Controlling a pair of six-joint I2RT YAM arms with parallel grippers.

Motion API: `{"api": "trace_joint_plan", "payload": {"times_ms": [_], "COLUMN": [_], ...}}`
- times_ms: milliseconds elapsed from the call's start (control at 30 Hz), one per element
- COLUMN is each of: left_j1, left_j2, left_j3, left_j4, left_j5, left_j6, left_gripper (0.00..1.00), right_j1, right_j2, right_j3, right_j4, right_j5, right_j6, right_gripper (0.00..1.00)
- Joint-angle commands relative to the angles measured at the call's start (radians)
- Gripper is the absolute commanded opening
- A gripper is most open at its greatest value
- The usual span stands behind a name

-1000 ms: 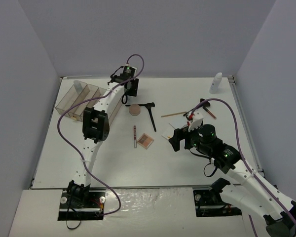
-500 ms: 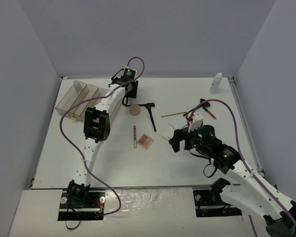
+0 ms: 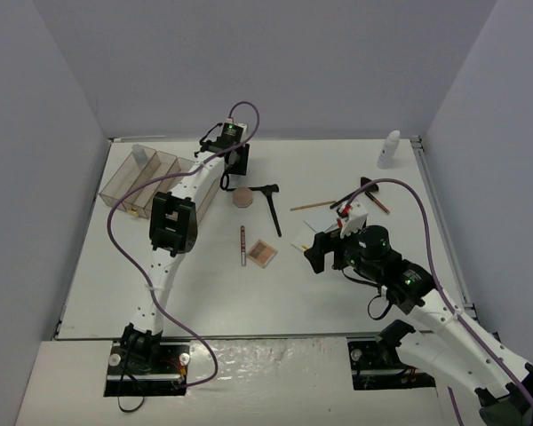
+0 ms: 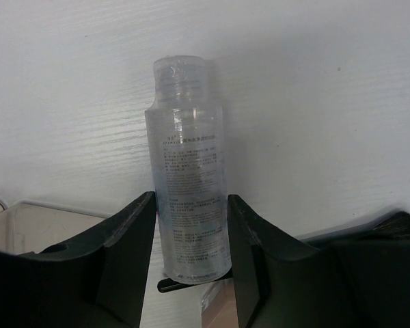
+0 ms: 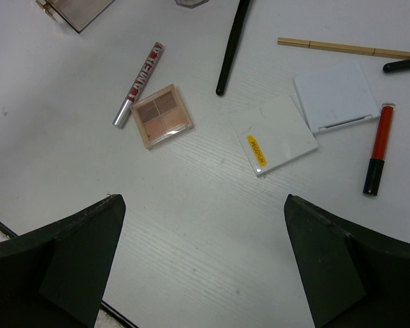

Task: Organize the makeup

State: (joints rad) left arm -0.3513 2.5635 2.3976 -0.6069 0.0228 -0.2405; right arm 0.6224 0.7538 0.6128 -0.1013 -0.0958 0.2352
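The left gripper (image 4: 190,205) has just narrowed, and its fingers (image 4: 140,225) now press against both sides of the clear bottle (image 4: 188,171). I read this as a grasp made. The bottle sits between the jaws at the far side of the table (image 3: 338,293), just right of the tray (image 3: 142,182) and near the compact (image 3: 242,197). I cannot tell whether it is off the surface yet. The overhead view shows the arm nearly unmoved over the last second, so only the jaws have changed.

The right gripper (image 5: 203,205) remains spread wide and holds nothing. It hovers over the palette (image 5: 162,116) and a white pad (image 5: 277,143).

Judgement: the pick is not yet complete, and carrying the bottle to a tray compartment is still to come. Most items are still loose.
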Motion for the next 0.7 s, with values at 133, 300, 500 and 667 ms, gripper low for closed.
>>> {"api": "trace_joint_plan", "payload": {"times_ms": [133, 300, 500, 667], "left_j1": [-0.009, -0.009, -0.008, -0.009], "left_j2": [-0.08, -0.076, -0.055, -0.042], "left_j3": [-0.037, -0.044, -0.009, -0.009], "left_j4": [-0.066, -0.044, -0.034, -0.013], "left_j5": [0.0, -0.014, -0.014, -0.044], "left_j6": [-0.008, -0.003, -0.005, -0.006], "left_gripper": [0.25, 0.27, 0.42, 0.48], "right_j1": [-0.001, 0.0, -0.001, 0.0], "right_j2": [-0.008, -0.018, -0.008, -0.004], "right_j3": [0.002, -0.007, -0.003, -0.002], "right_j4": [0.055, 0.055, 0.055, 0.055], "right_j5": [-0.015, -0.015, -0.013, -0.013], "right_j6": [0.007, 0.012, 0.01, 0.01], "right_gripper": [1.0, 1.0, 1.0, 1.0]}}
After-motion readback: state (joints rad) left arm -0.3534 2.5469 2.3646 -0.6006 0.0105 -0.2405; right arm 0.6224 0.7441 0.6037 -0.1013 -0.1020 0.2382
